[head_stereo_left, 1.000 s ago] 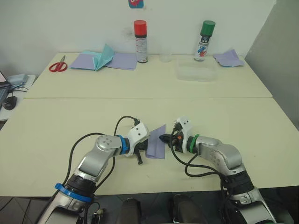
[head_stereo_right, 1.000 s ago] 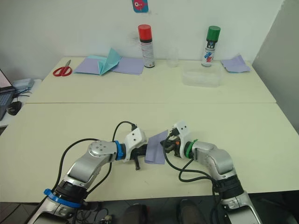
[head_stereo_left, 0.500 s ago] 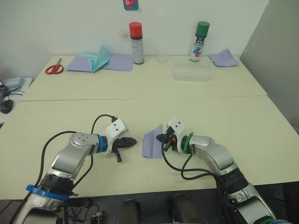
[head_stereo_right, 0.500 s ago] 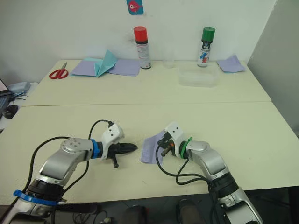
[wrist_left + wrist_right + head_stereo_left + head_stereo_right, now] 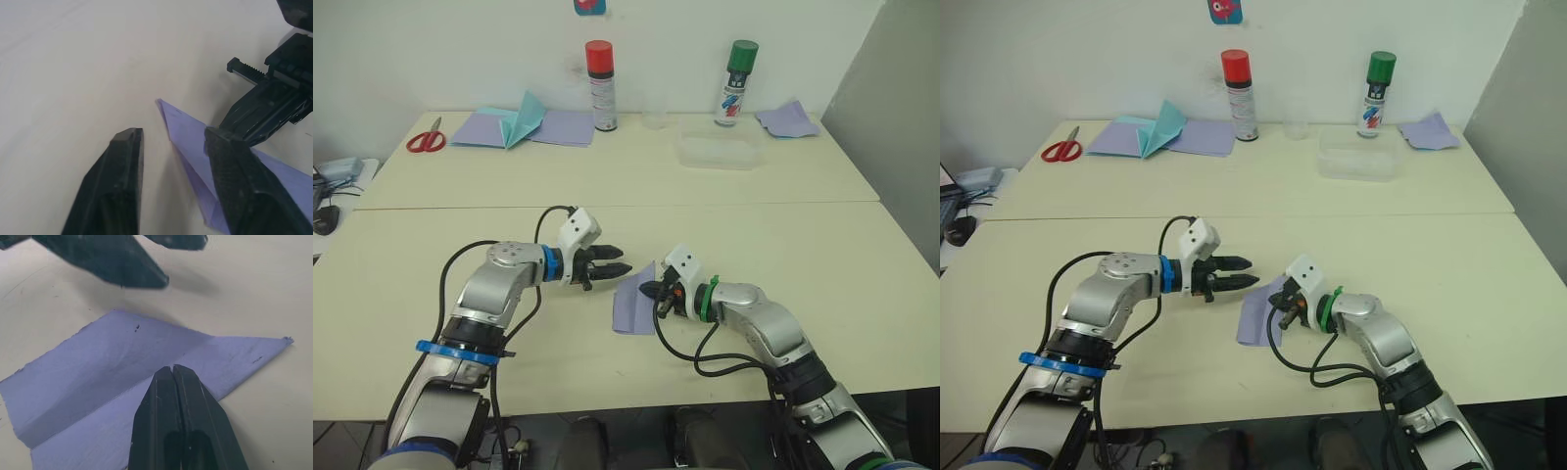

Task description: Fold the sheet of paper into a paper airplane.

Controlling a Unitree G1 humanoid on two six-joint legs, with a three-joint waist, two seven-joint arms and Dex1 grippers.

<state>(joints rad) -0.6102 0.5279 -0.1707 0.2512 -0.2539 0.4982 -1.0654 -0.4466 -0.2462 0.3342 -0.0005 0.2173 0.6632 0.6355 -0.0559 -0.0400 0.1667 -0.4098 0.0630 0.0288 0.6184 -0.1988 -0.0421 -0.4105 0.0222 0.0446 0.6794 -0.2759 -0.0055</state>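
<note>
The sheet of paper (image 5: pixel 633 302) is lavender, folded with a crease, and lies near the front of the table with its right edge lifted a little. My right gripper (image 5: pixel 172 368) is shut, its fingertips pinched together on the paper's fold. From the left, my left gripper (image 5: pixel 615 261) hovers just short of the sheet's far left corner. It is open with nothing between its fingers (image 5: pixel 120 166). In the left wrist view the paper's pointed corner (image 5: pixel 182 125) lies ahead of them, with the right gripper's black body (image 5: pixel 266 105) behind it.
Along the back of the far table stand a red-capped spray can (image 5: pixel 600 85), a clear cup (image 5: pixel 653 118) and a green-capped can (image 5: pixel 736 81). A clear plastic container (image 5: pixel 721 153), red scissors (image 5: pixel 426 139), a teal paper plane on lavender sheets (image 5: pixel 516 123) and a rumpled lavender scrap (image 5: pixel 787 118) lie there too.
A second ago the right gripper held the paper and the left was shut with its fingers under it. The left one slid out still shut, drew back left, then swung toward the sheet again and opened. The right gripper kept hold of the paper near the table.
</note>
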